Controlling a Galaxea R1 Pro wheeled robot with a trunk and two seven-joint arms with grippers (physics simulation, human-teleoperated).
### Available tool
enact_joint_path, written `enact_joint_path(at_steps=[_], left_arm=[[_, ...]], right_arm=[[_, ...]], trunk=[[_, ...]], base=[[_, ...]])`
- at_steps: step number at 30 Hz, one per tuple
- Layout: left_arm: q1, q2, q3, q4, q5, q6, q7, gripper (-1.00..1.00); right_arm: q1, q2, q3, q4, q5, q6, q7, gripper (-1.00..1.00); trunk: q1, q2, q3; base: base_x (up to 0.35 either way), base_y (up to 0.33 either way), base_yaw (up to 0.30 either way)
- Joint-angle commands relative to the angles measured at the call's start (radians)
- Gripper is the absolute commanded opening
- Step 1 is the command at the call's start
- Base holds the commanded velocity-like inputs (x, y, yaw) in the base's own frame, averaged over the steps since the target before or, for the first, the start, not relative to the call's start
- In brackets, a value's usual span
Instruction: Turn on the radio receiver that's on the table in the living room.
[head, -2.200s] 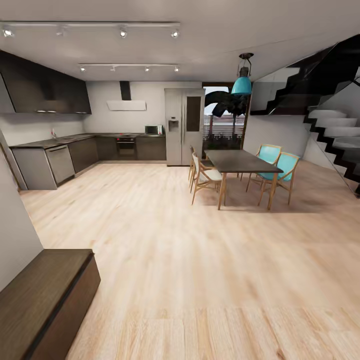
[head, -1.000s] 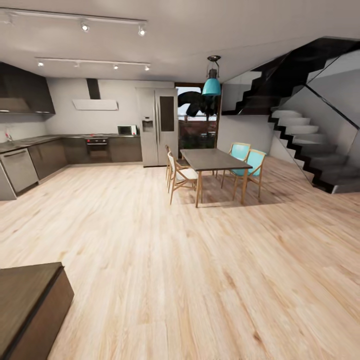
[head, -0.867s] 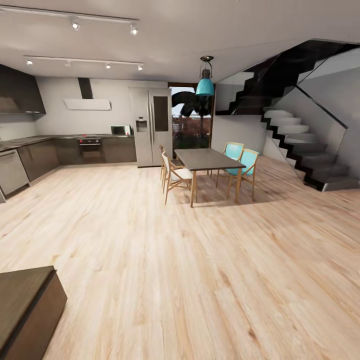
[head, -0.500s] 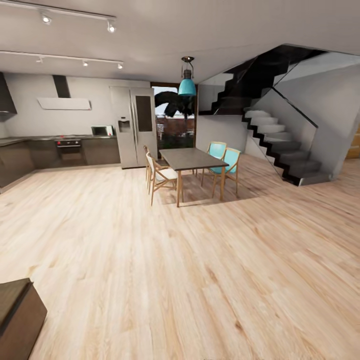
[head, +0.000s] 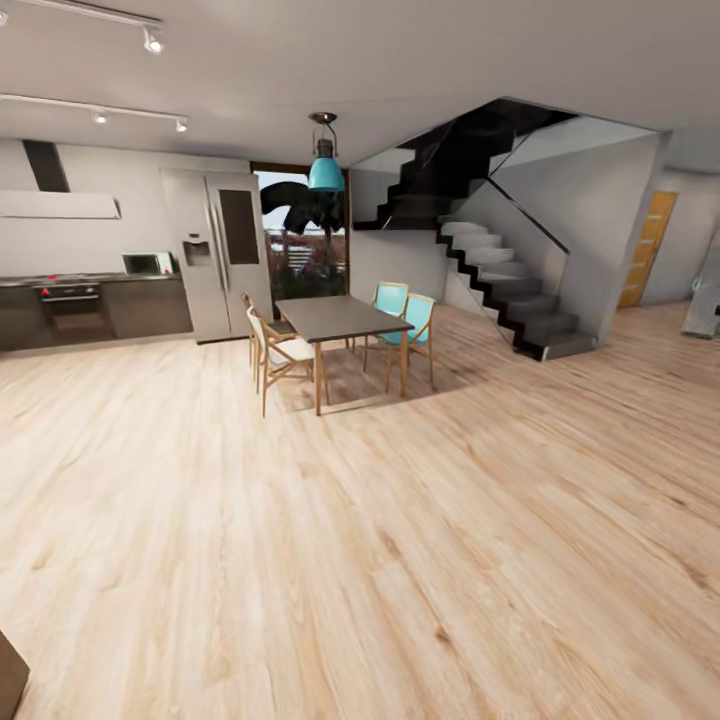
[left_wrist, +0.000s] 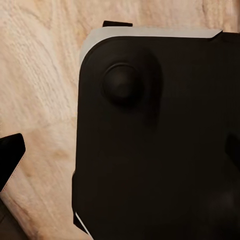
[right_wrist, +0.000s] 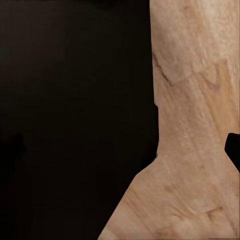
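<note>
Looking forward from the head camera, a wide light wood plank floor (head: 400, 560) runs to a dark rectangular dining table on pale wooden legs (head: 338, 318). Two turquoise-backed wooden chairs (head: 405, 322) stand along that table's far right edge, and pale wooden chairs with white seats (head: 278, 352) stand along its left edge. A turquoise pendant lamp (head: 325, 172) hangs above the table, in front of a tall window showing dark palm leaves (head: 300, 235). Left of the window stands a tall grey two-door refrigerator (head: 220, 255), then a dark kitchen counter (head: 120, 300) carrying a small microwave (head: 147, 263) near its right end, with a built-in oven (head: 70, 305) below and a white range hood (head: 55, 204) above. Right of the window a dark staircase with grey treads (head: 495, 280) climbs along a grey wall, and an orange-brown door (head: 648, 250) stands farther right. The radio receiver, its low grey table and the living room cannot be located in this view.

Turning to the left wrist camera, a black rounded body panel with a round knob (left_wrist: 160, 145) and a light grey rim covers much of the wood floor; whether the left pincer is released or clenched cannot be told.

From the right wrist camera, a flat black shape (right_wrist: 75, 120) hides half of the wood floor; the right pincer's state cannot be told either.
</note>
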Motion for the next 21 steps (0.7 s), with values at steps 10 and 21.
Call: enact_joint_path(at_steps=[10, 21], left_arm=[[0.0, -0.001, 0.002, 0.0, 0.005, 0.001, 0.0, 1.0], [0.0, 0.001, 0.002, 0.001, 0.005, 0.001, 0.0, 1.0]], right_arm=[[0.0, -0.008, -0.002, -0.001, -0.002, -0.003, 0.001, 1.0], [0.0, -0.008, -0.002, -0.001, -0.001, -0.003, 0.001, 1.0]], trunk=[[0.0, 0.0, 0.0], [0.0, 0.0, 0.0]], base=[[0.0, 0.0, -0.283], [0.0, 0.0, -0.283]])
